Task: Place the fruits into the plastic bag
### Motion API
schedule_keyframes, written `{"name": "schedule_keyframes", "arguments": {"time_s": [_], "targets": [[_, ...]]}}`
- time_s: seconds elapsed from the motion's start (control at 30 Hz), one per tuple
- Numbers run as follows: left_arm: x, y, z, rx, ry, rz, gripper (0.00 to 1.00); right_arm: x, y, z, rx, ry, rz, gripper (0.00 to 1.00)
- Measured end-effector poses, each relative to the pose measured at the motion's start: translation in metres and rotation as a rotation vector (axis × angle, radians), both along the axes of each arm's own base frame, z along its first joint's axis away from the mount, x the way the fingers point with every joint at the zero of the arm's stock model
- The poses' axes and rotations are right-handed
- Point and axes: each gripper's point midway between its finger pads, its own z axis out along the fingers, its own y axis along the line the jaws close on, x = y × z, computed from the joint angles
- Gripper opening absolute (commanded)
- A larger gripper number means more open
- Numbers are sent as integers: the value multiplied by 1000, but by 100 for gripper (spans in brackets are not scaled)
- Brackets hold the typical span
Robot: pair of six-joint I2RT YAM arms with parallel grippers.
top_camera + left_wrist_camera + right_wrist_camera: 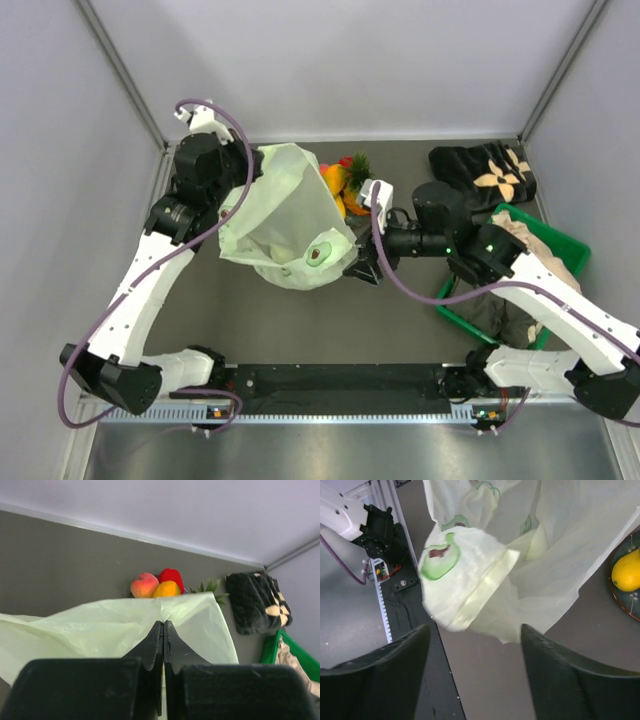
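Observation:
The pale green plastic bag [285, 215] with avocado prints hangs over the table's back left. My left gripper [250, 182] is shut on its upper edge and holds it up; in the left wrist view the shut fingertips [163, 626] pinch the film [100, 630]. The fruits [340, 185] lie behind the bag: a yellow-red mango [144, 586], an orange one [166, 588], a red round one [171, 575] and the pineapple's green crown [210, 587]. My right gripper [362, 268] is open and empty, just below the bag's hanging corner [470, 580]. A yellow fruit [626, 571] lies on a small plate [614, 592].
A dark folded cloth with a flower print [485, 172] lies at the back right. A green basket [555, 240] with clothes stands on the right, under my right arm. A black rail [340, 385] runs along the near edge. Grey walls close in the table.

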Motion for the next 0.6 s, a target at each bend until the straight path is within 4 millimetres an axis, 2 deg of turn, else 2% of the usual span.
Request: {"name": "schedule_keyframes", "arguments": {"time_s": [0.13,0.23,0.4,0.5,0.6], "targets": [[-1,-11,-12,-7,17,-56,0,-5,-8,15,39,-16,-24,87],[-1,-11,-17,-4,25,-60,0,-7,-14,25,67,-16,-63,94],[0,-9,-15,5,16,-49,0,-5,-27,46,113,-47,-141,95],[1,-5,-15,26,10,-34,0,8,-36,64,143,-63,-213,93],[2,0,-14,52,0,-19,0,37,-49,74,153,-65,-330,91]]}}
